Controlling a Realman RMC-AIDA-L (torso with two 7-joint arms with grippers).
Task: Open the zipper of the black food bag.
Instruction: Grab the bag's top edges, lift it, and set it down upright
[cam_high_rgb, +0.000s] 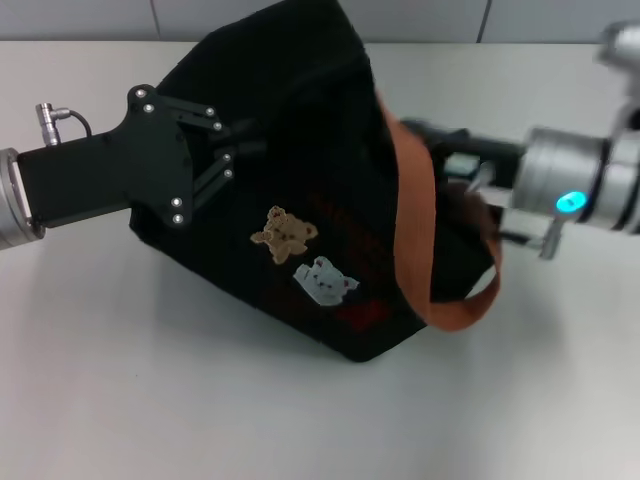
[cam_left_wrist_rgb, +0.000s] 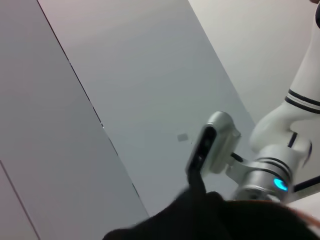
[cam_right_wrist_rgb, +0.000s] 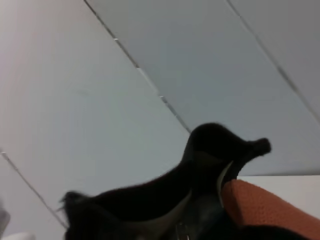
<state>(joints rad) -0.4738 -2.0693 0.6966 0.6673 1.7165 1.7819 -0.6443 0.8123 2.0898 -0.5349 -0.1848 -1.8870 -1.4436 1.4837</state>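
The black food bag (cam_high_rgb: 300, 150) sits tilted on the white table, its bear patch (cam_high_rgb: 285, 233) and pale animal patch (cam_high_rgb: 325, 280) facing me. A rust-brown strap (cam_high_rgb: 415, 210) loops over its right end. My left gripper (cam_high_rgb: 243, 150) is at the bag's left side, shut on a fold of its black fabric. My right gripper (cam_high_rgb: 445, 150) is pressed against the bag's right end, behind the strap. The zipper cannot be made out against the black cloth. The right wrist view shows a raised peak of bag fabric (cam_right_wrist_rgb: 220, 142) and the strap (cam_right_wrist_rgb: 265, 207).
The white table (cam_high_rgb: 120, 380) extends in front and to both sides of the bag. A grey panelled wall (cam_high_rgb: 250, 15) stands close behind. In the left wrist view the right arm's silver wrist (cam_left_wrist_rgb: 270, 177) with its blue light sits just beyond the bag (cam_left_wrist_rgb: 210, 220).
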